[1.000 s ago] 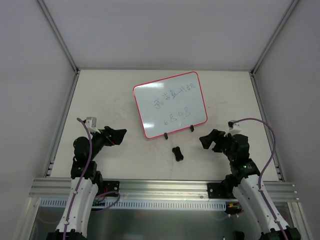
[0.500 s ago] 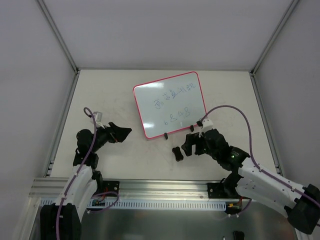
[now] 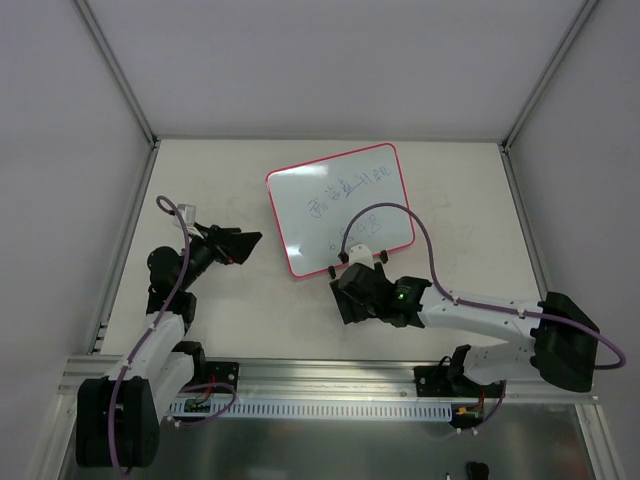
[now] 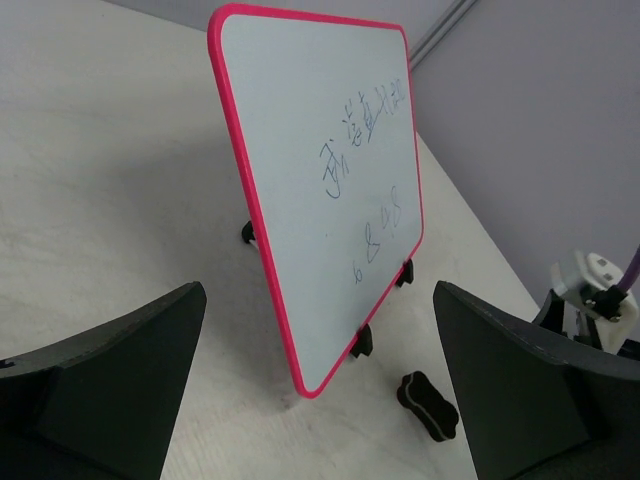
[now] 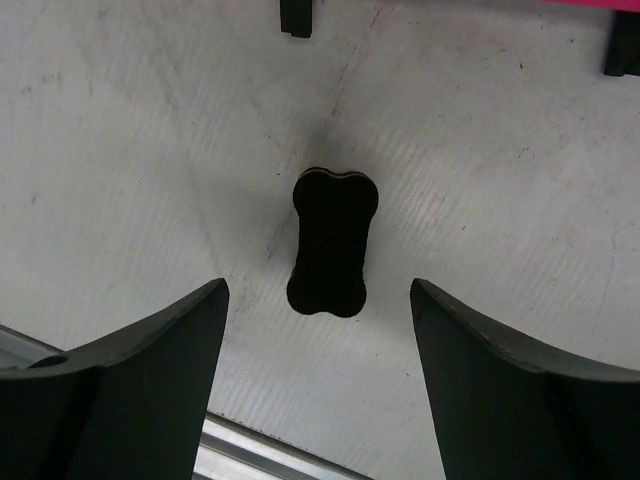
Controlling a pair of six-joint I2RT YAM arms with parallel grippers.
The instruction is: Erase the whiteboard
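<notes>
Whiteboard (image 3: 340, 205), propped on its clip feet (image 4: 362, 340) on the table (image 3: 460, 190), was shown with blue writing (image 4: 362, 140) unerased. The eraser (image 5: 332, 240) before it was straddled by the right gripper (image 5: 318, 292), fingers apart and apparently not touching it; the left gripper (image 3: 238, 246) was held wide, empty.

Left arm (image 3: 150, 358) and right arm (image 3: 480, 312): white link shells, black joints, black wedge-shaped pincer fingers (image 5: 140, 390), purple cable (image 3: 385, 207) looped along each, green LED (image 3: 401, 294) on right.
</notes>
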